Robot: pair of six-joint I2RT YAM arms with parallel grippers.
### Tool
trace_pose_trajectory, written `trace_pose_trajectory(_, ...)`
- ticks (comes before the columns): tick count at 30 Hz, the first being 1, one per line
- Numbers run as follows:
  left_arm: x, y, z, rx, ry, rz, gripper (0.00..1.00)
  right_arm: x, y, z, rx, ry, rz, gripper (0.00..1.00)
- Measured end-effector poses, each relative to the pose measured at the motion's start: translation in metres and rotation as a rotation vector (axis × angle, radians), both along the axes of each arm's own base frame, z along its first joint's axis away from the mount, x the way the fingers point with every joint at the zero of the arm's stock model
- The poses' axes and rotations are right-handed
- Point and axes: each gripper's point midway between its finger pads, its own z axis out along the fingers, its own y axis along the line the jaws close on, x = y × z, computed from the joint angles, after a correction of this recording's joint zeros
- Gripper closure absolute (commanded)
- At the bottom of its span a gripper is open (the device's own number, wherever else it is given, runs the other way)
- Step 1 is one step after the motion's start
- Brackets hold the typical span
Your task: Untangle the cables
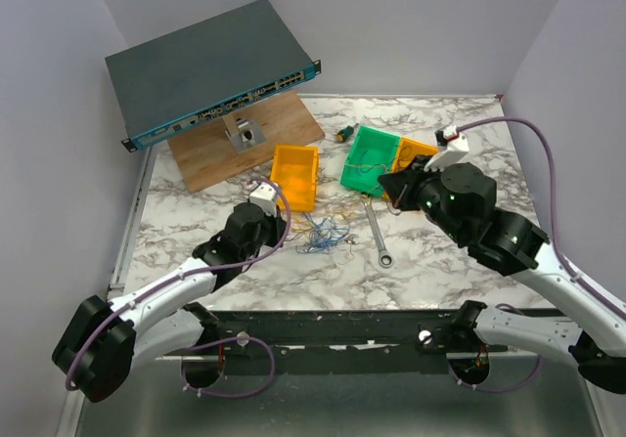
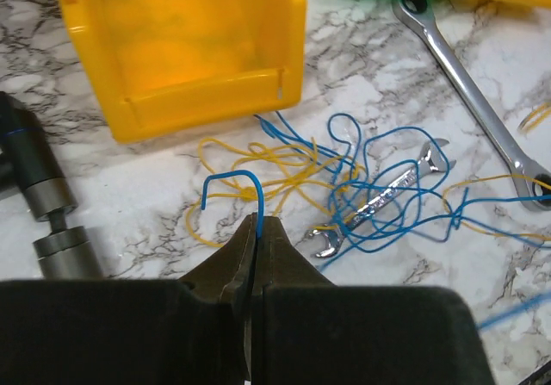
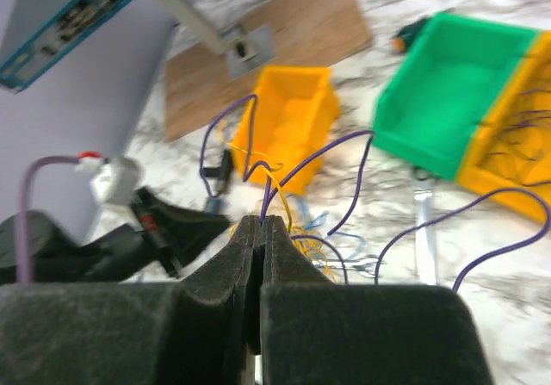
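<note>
Plainly, the cables (image 1: 321, 230) lie in a loose tangle at the centre of the top view, on the counter (image 1: 333, 271) just below the yellow bin (image 1: 295, 175). The left hand (image 2: 256, 226) is closed on one blue strand, whose free end curls over above the tips. The right hand (image 3: 261, 226) is closed on yellow and bluish strands. The wires look feather-light, limp and springy, and a small wrench (image 2: 379, 200) sits snared among them. Single strands are best gripped near free ends and drawn slowly.
</note>
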Motion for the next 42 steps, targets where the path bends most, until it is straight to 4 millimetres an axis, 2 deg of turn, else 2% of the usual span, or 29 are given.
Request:
trace_pose_trajectory(4, 0.006, 0.018, 0.006, -0.05, -0.011, 0.077, 1.0, 0.002, -0.041, 0.002, -0.07, -0.037, -0.143, 0.99)
trace_pose_trajectory(7, 0.003, 0.025, 0.006, -0.07, -0.019, 0.1, 0.98, 0.0, -0.058, 0.005, -0.094, -0.057, -0.19, 0.99)
trace_pose_trajectory(10, -0.001, 0.024, 0.012, -0.095, -0.041, 0.078, 0.62, -0.002, -0.058, 0.004, -0.11, -0.058, -0.172, 0.99)
trace_pose_trajectory(12, -0.005, 0.016, 0.021, -0.136, -0.071, 0.024, 0.43, -0.004, -0.048, -0.001, -0.117, -0.047, -0.12, 0.99)
trace_pose_trajectory(14, -0.012, 0.006, 0.029, -0.177, -0.101, -0.048, 0.31, -0.007, -0.032, -0.008, -0.122, -0.028, -0.046, 0.99)
trace_pose_trajectory(16, -0.019, -0.003, 0.035, -0.209, -0.123, -0.116, 0.26, -0.009, -0.014, -0.015, -0.12, -0.006, 0.034, 0.99)
trace_pose_trajectory(21, -0.038, -0.023, 0.048, -0.291, -0.174, -0.274, 0.24, -0.022, 0.037, -0.03, -0.082, 0.051, 0.259, 0.99)
trace_pose_trajectory(28, -0.064, -0.043, 0.069, -0.366, -0.276, -0.45, 0.24, -0.04, 0.091, -0.037, 0.01, 0.119, 0.51, 0.99)
trace_pose_trajectory(35, -0.076, -0.051, 0.085, -0.394, -0.363, -0.519, 0.27, -0.058, 0.123, -0.03, 0.119, 0.16, 0.684, 0.99)
trace_pose_trajectory(36, -0.075, -0.052, 0.086, -0.394, -0.369, -0.519, 0.31, -0.06, 0.127, -0.028, 0.134, 0.165, 0.703, 0.99)
trace_pose_trajectory(38, -0.074, -0.052, 0.087, -0.397, -0.382, -0.521, 0.44, -0.066, 0.133, -0.023, 0.17, 0.172, 0.746, 0.99)
trace_pose_trajectory(42, -0.073, -0.054, 0.084, -0.399, -0.385, -0.521, 0.93, -0.075, 0.14, -0.014, 0.228, 0.18, 0.809, 0.99)
